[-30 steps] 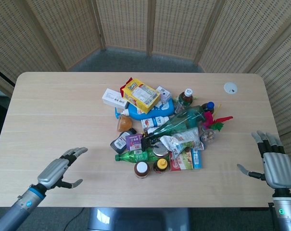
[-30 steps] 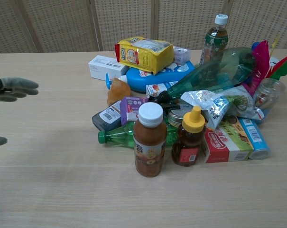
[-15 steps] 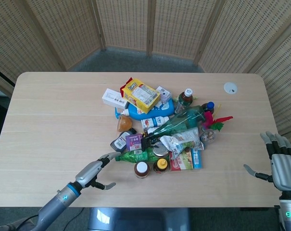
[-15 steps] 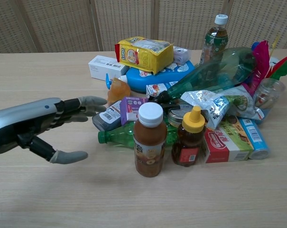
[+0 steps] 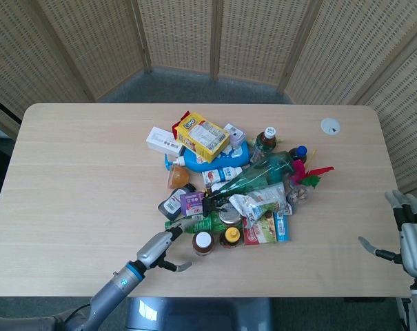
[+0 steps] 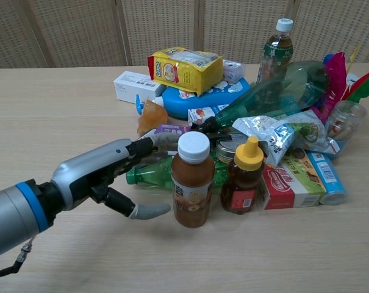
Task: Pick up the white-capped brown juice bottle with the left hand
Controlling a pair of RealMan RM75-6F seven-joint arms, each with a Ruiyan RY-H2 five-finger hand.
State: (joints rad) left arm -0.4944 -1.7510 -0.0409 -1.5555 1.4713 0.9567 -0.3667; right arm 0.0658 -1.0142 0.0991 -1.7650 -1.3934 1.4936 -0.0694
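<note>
The white-capped brown juice bottle stands upright at the near edge of the pile, also seen from above. My left hand is open just left of it, fingers stretched behind the bottle and thumb reaching toward its lower side, not gripping it. In the head view the left hand lies beside the bottle. My right hand hangs open at the table's far right edge, away from everything.
A yellow-capped honey bottle stands right of the juice bottle. A green bottle lies behind my fingers. Further back are a yellow snack bag, a white box, a blue container and a tall tea bottle.
My left hand has moved right across the table toward the juice bottle, fingers now reaching past its back. The right hand has drifted further right toward the table edge.
</note>
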